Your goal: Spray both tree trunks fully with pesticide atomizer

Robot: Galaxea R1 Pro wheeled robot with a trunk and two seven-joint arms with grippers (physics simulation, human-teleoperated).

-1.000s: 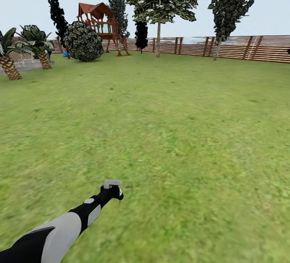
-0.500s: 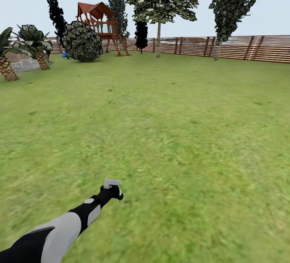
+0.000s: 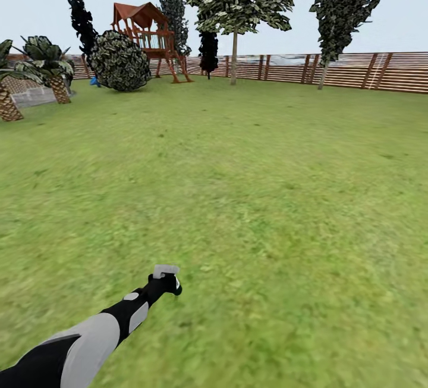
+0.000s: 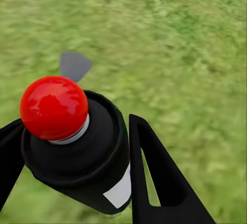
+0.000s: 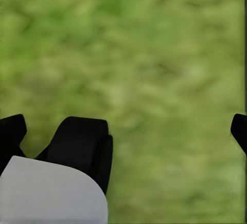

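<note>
Left jaws: pinching the atomizer, a black finger on each side of the body.
Atomizer: black, white label, red ball on top; in head view at 7 o'clock, over the grass.
Right jaws: cannot tell; dark parts over blurred grass.
Tree: 12 o'clock, by the fence.
Playhouse: 11 o'clock.
Palm: 10 o'clock.
</note>
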